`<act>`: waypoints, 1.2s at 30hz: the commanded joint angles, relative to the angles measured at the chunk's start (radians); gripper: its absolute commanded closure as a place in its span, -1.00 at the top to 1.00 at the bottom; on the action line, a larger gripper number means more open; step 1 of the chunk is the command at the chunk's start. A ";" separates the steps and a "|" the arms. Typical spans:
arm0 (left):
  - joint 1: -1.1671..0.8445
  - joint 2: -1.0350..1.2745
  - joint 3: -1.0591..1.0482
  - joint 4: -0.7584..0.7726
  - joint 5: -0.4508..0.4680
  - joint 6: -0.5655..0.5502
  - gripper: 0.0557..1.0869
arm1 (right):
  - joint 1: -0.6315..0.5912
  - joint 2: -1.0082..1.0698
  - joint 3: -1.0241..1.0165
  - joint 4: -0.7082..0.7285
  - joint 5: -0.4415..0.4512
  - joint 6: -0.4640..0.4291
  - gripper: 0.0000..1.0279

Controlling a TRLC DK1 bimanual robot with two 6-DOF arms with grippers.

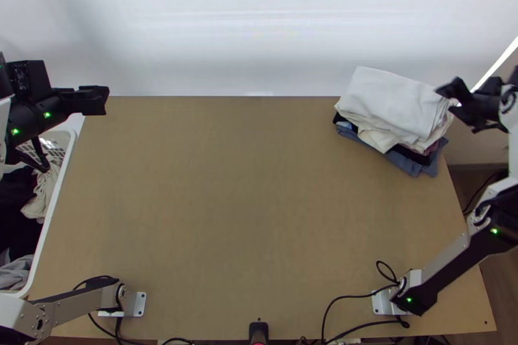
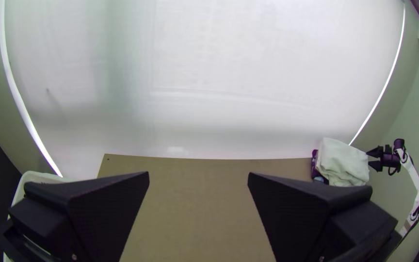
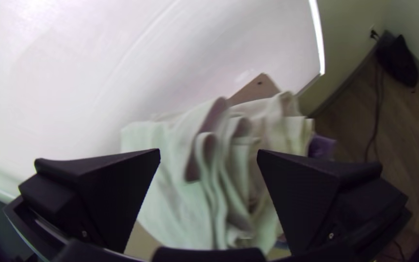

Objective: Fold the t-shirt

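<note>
A folded white shirt [image 1: 390,104] lies on top of a stack of folded clothes at the table's back right corner. Beside the stack's right edge, my right gripper [image 1: 461,100] stands open. In the right wrist view, layered folds of the white cloth [image 3: 214,179] show beyond the open right gripper [image 3: 208,157], nothing between its fingers. My left gripper [image 1: 97,100] is over the table's back left corner, far from the stack. The left wrist view shows the left gripper [image 2: 199,177] open and holding nothing, with the white cloth [image 2: 343,162] far off.
The wooden table [image 1: 246,196] spreads between the arms. A white basket [image 1: 48,215] of dark and light clothes stands at its left edge. Darker folded clothes [image 1: 408,162] lie under the white shirt. Black cables [image 1: 349,297] run along the near edge.
</note>
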 commanded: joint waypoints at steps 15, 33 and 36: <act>0.036 0.003 0.077 0.015 -0.001 -0.001 0.92 | 0.310 -0.303 -0.356 0.695 0.552 -0.349 0.93; 0.151 -0.042 0.091 0.026 -0.003 -0.002 0.92 | 0.184 -0.023 -0.519 1.103 0.679 -0.397 0.93; 0.178 -0.063 0.062 0.046 -0.003 0.001 0.92 | 0.196 -0.174 -0.516 1.081 0.679 -0.401 0.93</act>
